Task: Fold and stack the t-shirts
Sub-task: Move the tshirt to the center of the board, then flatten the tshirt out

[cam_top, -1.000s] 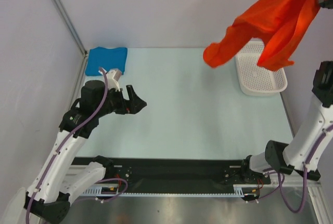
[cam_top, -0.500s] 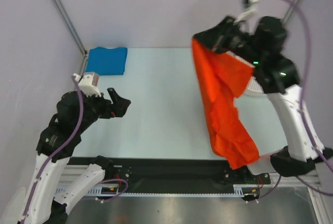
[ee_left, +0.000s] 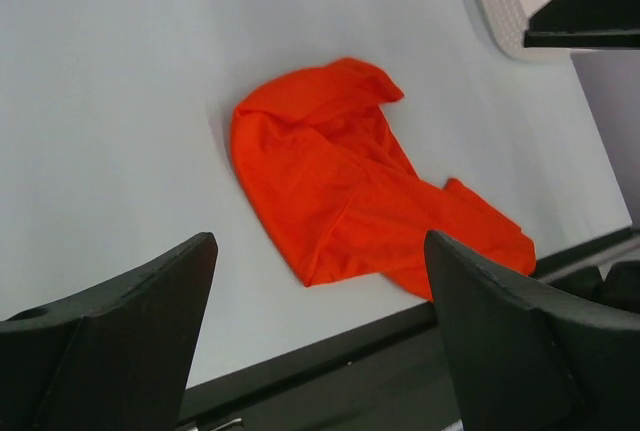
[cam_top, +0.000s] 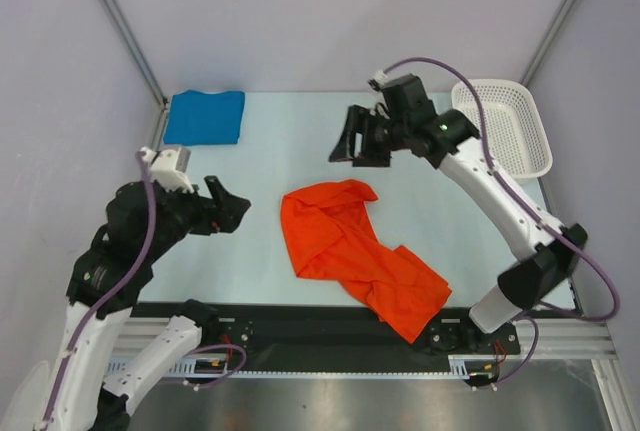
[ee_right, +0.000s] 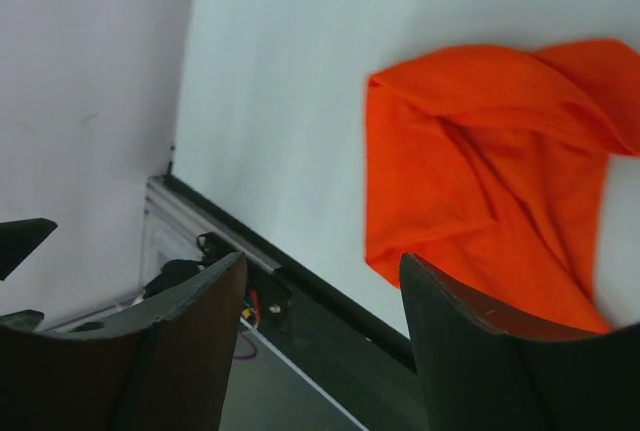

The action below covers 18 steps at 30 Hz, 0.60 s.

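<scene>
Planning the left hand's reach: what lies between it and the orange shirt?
Only bare table, in the top and left wrist views. The open left hand is apart from the crumpled orange shirt.

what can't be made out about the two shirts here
Orange shirt: crumpled; its own folds hide the sleeves in every view, and the right wrist view cuts it at the right edge.
Blue shirt: the left wrist view's top edge leaves only a sliver; the top view hides its lower layers.
</scene>
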Each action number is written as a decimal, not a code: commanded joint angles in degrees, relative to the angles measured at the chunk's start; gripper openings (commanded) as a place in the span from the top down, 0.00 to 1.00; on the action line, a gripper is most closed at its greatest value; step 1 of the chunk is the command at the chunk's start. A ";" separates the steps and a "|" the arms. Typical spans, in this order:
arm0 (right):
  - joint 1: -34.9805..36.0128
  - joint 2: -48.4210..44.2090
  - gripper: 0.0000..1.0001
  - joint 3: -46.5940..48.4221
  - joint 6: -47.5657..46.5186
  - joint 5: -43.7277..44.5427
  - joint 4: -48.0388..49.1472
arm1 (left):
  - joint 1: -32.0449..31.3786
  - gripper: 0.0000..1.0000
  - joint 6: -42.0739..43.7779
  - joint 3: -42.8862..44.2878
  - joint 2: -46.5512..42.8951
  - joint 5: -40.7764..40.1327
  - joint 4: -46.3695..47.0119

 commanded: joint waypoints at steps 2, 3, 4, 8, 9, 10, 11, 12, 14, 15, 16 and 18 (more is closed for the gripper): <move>-2.50 -13.57 0.33 -19.48 -1.31 4.79 -8.44 | -0.66 0.13 -0.22 -5.12 8.91 11.58 3.88; -2.94 -15.60 0.34 -23.31 -0.43 4.62 -8.27 | -1.27 0.13 -0.66 -6.36 10.15 15.08 5.04; -3.12 -17.45 0.36 -27.70 0.62 4.18 -7.74 | -2.23 0.13 -1.70 -7.50 11.64 15.81 5.83; -2.42 -26.07 0.39 -43.80 9.13 3.04 -5.46 | -12.58 0.12 -3.38 -10.75 19.99 10.21 6.98; -1.81 -28.52 0.40 -48.62 10.81 2.77 -4.23 | -14.00 0.11 -3.73 -10.85 21.74 8.54 6.55; -1.02 -29.76 0.40 -50.32 12.22 3.21 -3.96 | -15.24 0.11 -5.04 -11.11 25.24 5.22 6.02; 0.99 -30.65 0.40 -52.07 13.36 3.47 -3.52 | -16.38 0.10 -5.40 -11.47 26.58 4.14 6.19; 2.06 -31.44 0.40 -53.31 15.29 3.91 -2.91 | -18.31 0.09 -5.75 -11.47 27.90 3.00 6.45; 5.12 -32.50 0.39 -55.86 16.71 6.01 -3.25 | -21.21 0.08 -6.37 -11.12 31.33 -0.26 7.50; 5.93 -32.59 0.39 -56.39 17.76 6.98 -4.47 | -22.27 0.08 -6.72 -10.94 32.47 -1.14 7.77; 6.89 -32.50 0.38 -57.09 18.20 9.16 -4.83 | -23.06 0.08 -6.99 -10.68 33.79 -1.23 8.12; 8.83 -32.59 0.39 -59.03 19.00 10.76 -4.92 | -25.17 0.10 -7.25 -9.10 38.80 -3.34 8.56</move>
